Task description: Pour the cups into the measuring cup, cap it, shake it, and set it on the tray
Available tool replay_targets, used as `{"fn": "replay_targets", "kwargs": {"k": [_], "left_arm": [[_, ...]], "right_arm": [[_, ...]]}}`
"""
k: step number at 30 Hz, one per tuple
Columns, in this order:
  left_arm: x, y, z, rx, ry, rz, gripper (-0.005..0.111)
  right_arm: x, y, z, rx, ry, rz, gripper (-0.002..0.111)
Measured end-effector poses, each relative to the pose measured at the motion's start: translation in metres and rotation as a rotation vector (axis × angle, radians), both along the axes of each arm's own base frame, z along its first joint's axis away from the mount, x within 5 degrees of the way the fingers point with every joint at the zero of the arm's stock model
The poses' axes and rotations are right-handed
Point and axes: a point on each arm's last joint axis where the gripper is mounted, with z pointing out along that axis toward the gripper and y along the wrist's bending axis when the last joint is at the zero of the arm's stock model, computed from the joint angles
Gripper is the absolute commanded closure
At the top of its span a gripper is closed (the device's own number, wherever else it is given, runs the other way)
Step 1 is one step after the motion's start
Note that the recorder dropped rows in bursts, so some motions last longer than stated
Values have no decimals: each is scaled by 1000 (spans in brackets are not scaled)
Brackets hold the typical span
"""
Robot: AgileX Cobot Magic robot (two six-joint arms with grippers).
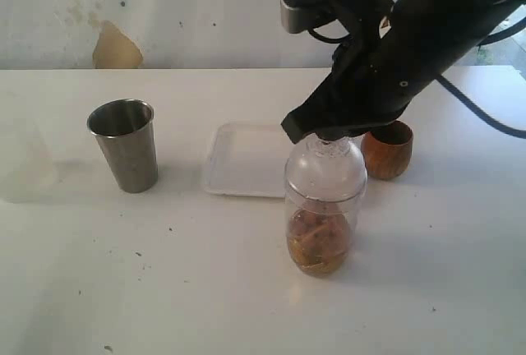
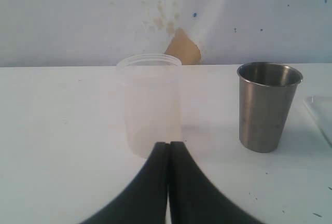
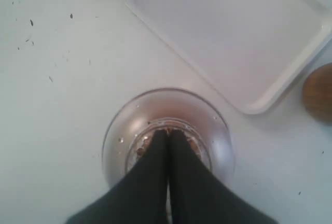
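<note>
One measuring cup [image 1: 325, 207] stands upright, its long axis vertical.

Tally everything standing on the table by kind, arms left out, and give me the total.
Steel tumbler: 1
Wooden cup: 1
Clear measuring cup: 1
Milky translucent cup: 1
White tray: 1
Total: 5
</note>
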Motion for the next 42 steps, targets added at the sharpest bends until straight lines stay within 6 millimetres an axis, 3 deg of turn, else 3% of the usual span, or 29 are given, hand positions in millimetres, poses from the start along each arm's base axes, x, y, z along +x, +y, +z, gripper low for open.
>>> {"fn": "replay_targets", "kwargs": {"k": [8, 11, 13, 16, 19, 22, 29, 37, 42], "left_arm": [[0, 0, 0, 0, 0, 0, 106], [0, 0, 0, 0, 0, 0, 106], [0, 0, 0, 0, 0, 0, 106], [0, 0, 0, 0, 0, 0, 106], [0, 0, 0, 0, 0, 0, 106], [0, 0, 0, 0, 0, 0, 106], [0, 0, 0, 0, 0, 0, 106], [0, 0, 0, 0, 0, 0, 106], [0, 0, 0, 0, 0, 0, 106]], "right_arm": [[-14, -6, 24, 49, -90, -1, 95], [-21, -9, 51, 87, -175, 0, 95], [-32, -15, 76, 126, -268, -1, 107], [-65, -33, 117, 178, -479, -9, 108], [-108, -54, 137, 270, -679, -33, 108], [-141, -70, 140, 337, -817, -47, 108], [-207, -101, 127, 420, -986, -58, 108], [-253, -121, 116, 442, -1029, -52, 108], [-272, -130, 114, 461, -1065, -51, 108]]}}
